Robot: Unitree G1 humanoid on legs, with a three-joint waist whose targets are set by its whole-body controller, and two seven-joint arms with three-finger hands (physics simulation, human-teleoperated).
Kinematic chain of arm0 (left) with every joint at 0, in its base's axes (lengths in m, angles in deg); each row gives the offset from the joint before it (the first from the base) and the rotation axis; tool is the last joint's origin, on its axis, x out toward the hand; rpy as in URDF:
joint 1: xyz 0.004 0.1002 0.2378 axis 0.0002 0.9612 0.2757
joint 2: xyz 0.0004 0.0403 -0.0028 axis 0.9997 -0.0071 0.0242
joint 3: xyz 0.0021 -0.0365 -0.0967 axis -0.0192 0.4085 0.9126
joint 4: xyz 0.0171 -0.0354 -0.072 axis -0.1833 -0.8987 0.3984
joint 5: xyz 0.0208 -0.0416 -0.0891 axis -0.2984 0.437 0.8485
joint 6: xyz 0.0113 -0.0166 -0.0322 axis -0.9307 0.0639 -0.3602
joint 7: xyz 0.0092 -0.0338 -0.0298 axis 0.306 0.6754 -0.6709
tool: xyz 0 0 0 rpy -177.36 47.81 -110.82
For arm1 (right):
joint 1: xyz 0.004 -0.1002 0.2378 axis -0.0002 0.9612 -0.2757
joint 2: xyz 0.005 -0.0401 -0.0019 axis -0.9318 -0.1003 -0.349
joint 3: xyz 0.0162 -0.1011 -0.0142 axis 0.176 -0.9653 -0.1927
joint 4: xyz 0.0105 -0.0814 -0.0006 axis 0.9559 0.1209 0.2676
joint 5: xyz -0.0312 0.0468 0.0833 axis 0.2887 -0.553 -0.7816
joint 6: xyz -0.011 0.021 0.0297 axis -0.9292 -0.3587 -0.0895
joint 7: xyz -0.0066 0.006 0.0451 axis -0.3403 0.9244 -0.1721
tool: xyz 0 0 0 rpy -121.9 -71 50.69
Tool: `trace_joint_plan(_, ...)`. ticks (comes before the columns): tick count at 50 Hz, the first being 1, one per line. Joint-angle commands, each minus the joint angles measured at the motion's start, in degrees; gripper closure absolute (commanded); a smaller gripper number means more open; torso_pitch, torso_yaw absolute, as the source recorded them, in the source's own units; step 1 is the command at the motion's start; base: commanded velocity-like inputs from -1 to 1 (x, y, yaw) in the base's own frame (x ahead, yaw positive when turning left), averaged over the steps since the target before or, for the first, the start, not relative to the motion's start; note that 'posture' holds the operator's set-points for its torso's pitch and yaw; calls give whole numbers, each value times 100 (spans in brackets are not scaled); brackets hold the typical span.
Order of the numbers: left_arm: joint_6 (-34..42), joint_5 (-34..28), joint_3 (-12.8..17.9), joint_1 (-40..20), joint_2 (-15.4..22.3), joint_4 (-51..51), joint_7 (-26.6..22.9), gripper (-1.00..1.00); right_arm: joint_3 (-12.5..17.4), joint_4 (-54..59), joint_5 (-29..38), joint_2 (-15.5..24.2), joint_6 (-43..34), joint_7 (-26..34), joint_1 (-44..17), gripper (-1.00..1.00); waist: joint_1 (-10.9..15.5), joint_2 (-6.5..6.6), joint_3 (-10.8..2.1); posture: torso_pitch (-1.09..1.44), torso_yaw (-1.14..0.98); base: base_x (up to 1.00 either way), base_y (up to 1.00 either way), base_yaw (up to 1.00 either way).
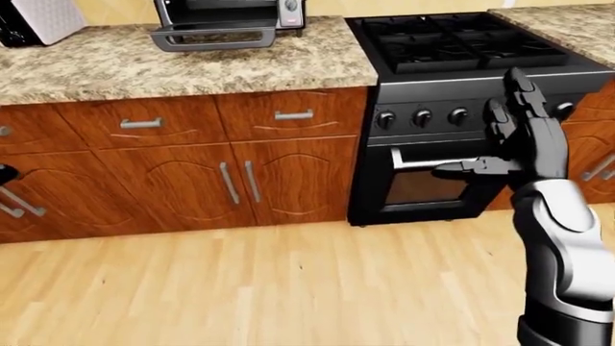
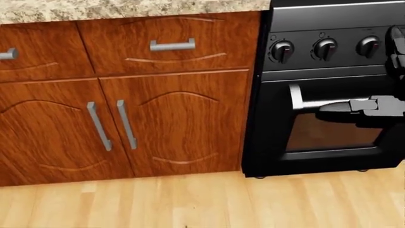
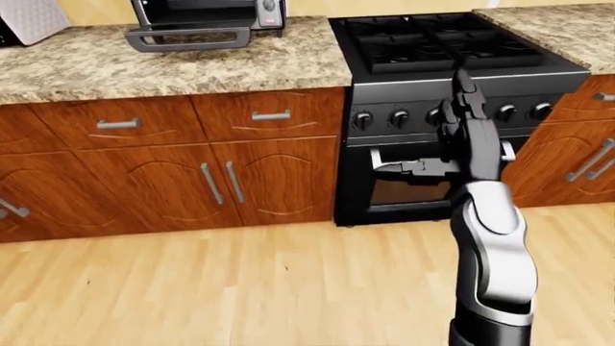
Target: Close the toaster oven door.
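The toaster oven (image 1: 227,9) stands on the granite counter (image 1: 115,68) at the top of the left-eye view. Its door (image 1: 211,37) hangs open, folded down flat over the counter. My right hand (image 1: 495,130) is raised far below and to the right of it, in front of the black stove (image 1: 452,54). Its fingers (image 1: 519,94) point straight up, the thumb sticks out to the left, and it is open and holds nothing. In the head view only its thumb (image 2: 364,105) and a finger edge show at the right. A small dark shape (image 1: 5,174) at the left edge may be my left hand.
Wooden drawers and cabinet doors (image 1: 173,180) with metal handles run under the counter. The stove's oven door (image 1: 423,184) and knobs (image 2: 326,47) lie behind my right hand. A white appliance (image 1: 43,16) stands at the counter's top left. Light wood floor (image 1: 288,288) fills the bottom.
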Motion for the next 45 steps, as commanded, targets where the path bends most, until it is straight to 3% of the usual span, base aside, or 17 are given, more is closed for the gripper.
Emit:
trace_joint_plan(1, -180, 6, 95, -86, 160, 178, -4, -100, 46, -218, 23, 87, 171, 18, -146, -100, -1, 23, -109, 0, 0, 0, 0, 0)
trace_joint_plan(7, -181, 6, 135, -75, 188, 163, -6, -100, 33, -238, 102, 87, 230, 96, -160, -100, -2, 21, -117, 0, 0, 0, 0, 0)
trace_joint_plan(8, -187, 6, 151, -76, 206, 137, -15, -100, 31, -226, 117, 91, 252, 106, -167, -100, -1, 37, -244, 0, 0, 8, 0, 0)
trace_joint_plan(10, -153, 33, 190, -86, 260, 139, -3, -100, 43, -232, 119, 92, 245, 116, -168, -100, 3, 41, -122, 0, 0, 9, 0, 0)
trace_joint_plan(18, -147, 59, 298, -105, 435, 141, 7, -100, 68, -288, 127, 130, 205, 130, -226, -100, -14, 29, -126, 0, 0, 8, 0, 0)
trace_joint_plan(25, -76, 146, 405, -116, 544, 202, 52, -100, 117, -342, 53, 229, 92, 90, -351, -100, -19, 187, -42, 0, 0, 17, 1, 0)
trace_joint_plan(29, -43, 179, 439, -112, 584, 236, 63, -100, 123, -344, 34, 282, 70, 67, -406, -100, 0, 89, -64, 0, 0, 18, 1, 0)
trace_joint_plan(32, -27, 201, 457, -121, 619, 232, 77, -100, 119, -347, 35, 302, 88, 67, -420, -100, 6, -198, -79, 0, 0, 18, 1, 0)
trace_joint_plan(34, -32, 210, 475, -121, 637, 212, 81, -100, 118, -403, 28, 322, 38, 61, -447, -100, -10, -96, -108, 0, 0, 18, 2, 0)
trace_joint_plan(37, -39, 225, 480, -127, 658, 155, 97, -100, 106, -430, 42, 331, 10, 49, -470, -100, -29, -169, -112, 0, 0, 19, 3, 0)
trace_joint_plan(40, -46, 231, 496, -112, 677, 142, 97, -100, 116, -538, 51, 368, -52, 43, -510, -100, -40, -74, -92, 0, 0, 18, 3, 0)
trace_joint_plan(43, 46, 322, 597, -136, 791, 182, 138, -100, 163, -667, 0, 417, -156, 6, -616, -100, -75, 132, -21, 0, 0, 18, 4, 0)
trace_joint_plan(44, 86, 365, 628, -139, 827, 198, 154, -100, 186, -730, -46, 456, -237, -9, -672, -100, -89, 262, -63, 0, 0, 20, 3, 0)
trace_joint_plan(45, 116, 401, 661, -141, 865, 218, 172, -100, 194, -772, -73, 500, -293, -22, -722, -100, -93, 474, -139, 0, 0, 19, 4, 0)
